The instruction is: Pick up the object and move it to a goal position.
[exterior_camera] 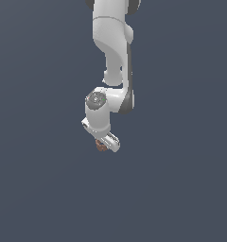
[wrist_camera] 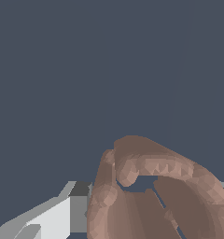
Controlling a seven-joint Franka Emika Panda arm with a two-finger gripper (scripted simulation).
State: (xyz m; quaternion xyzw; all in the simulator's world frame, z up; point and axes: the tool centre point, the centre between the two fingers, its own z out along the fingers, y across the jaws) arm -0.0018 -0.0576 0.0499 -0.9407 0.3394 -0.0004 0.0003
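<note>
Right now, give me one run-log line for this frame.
arm: reaching down | tool: shut on reddish-brown ridged object | object seat: between fingers | surface contact: cannot tell | goal: none visible

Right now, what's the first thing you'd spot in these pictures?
The big white arm reaching down from the top of the exterior view, with nothing but plain dark grey around it. At its tip, the pincer has a tiny reddish-brown object by it. In the wrist view that lumpy object looks huge and hollow.
</note>
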